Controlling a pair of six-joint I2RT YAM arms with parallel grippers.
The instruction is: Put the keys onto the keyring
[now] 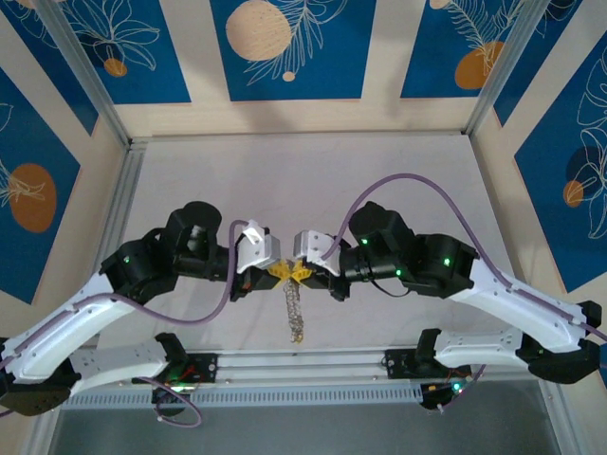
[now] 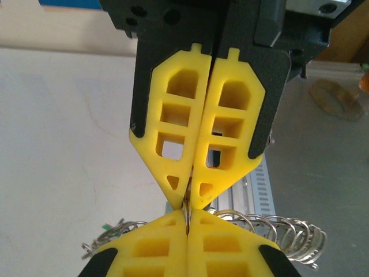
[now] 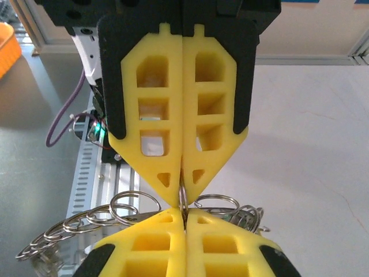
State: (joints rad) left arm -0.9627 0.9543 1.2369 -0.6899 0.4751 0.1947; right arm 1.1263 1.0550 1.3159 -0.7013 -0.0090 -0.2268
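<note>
Above the middle of the table my two grippers meet tip to tip. My left gripper (image 1: 283, 272) (image 2: 187, 214) and my right gripper (image 1: 305, 273) (image 3: 183, 213) are both shut. The same thin metal ring, the keyring (image 3: 182, 199) (image 2: 187, 203), is seen edge-on and is pinched between both pairs of yellow fingers. A string of linked silver rings (image 1: 296, 318) (image 2: 282, 231) (image 3: 86, 222) hangs down from it. A green key head (image 2: 106, 229) peeks out among a tangle of rings on the far side. A yellow piece shows at the lower end of the string, clear of the fingers.
The white tabletop (image 1: 285, 180) spreads out behind the arms. A slotted metal rail (image 1: 303, 365) runs along the near edge between the two arm bases. Purple cables (image 1: 417, 185) loop over both arms.
</note>
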